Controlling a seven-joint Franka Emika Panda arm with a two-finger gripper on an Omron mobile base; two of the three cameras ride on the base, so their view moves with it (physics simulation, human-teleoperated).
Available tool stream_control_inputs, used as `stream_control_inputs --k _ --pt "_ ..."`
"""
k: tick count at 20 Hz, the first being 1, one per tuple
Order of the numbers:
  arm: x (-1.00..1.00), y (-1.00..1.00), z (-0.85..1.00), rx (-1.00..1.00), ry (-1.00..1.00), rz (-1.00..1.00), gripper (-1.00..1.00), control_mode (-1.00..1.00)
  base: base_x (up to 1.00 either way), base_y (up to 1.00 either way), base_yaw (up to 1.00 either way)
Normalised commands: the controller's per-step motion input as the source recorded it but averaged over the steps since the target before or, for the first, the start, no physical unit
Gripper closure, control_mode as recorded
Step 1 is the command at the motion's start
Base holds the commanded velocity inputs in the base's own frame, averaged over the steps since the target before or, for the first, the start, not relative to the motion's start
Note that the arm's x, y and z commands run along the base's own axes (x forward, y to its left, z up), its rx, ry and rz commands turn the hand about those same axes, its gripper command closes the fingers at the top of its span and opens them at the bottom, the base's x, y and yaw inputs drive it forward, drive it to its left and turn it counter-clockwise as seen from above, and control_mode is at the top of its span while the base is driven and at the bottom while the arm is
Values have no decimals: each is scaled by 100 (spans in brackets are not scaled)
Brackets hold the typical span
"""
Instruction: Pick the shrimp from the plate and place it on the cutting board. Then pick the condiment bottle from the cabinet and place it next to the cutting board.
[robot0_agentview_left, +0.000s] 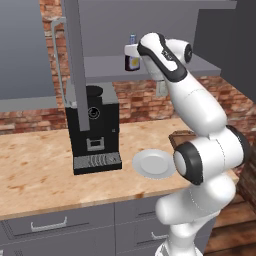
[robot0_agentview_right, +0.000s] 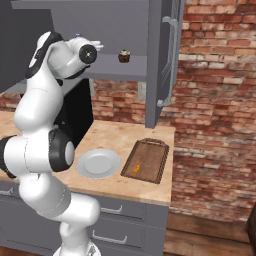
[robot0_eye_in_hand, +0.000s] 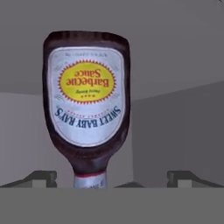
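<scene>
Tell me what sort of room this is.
A kitchen, rendered: a coffee machine on a stone-look counter, a plate beside a cutting board, and a condiment bottle in the cabinet.

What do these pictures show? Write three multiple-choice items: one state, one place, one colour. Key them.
1. The gripper facing the condiment bottle is:
A. open
B. shut on it
C. shut on nothing

2. The shrimp lies:
A. in the gripper
B. on the cutting board
C. beside the condiment bottle

3. The oval on the condiment bottle's label is:
A. green
B. blue
C. yellow

Key:
1 A, since the hand view shows the fingertips wide apart, clear of the neck.
2 B, as the orange piece sits at the board's near end.
3 C, as the oval is yellow with red lettering.
</scene>
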Motion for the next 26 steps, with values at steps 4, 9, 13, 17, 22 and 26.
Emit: stream_control_inputs --k 4,9,13,17,22,26 --pt "0 5 25 2 0 -3 -100 -100 0 0 0" --pt "0 6 24 1 0 -3 -100 -100 0 0 0" --pt "0 7 17 1 1 -2 -100 -100 0 0 0" --pt "0 8 6 0 5 -1 -100 -100 0 0 0" --pt "0 11 0 0 8 -1 -100 -100 0 0 0" --pt "2 11 5 1 6 -1 -100 -100 0 0 0"
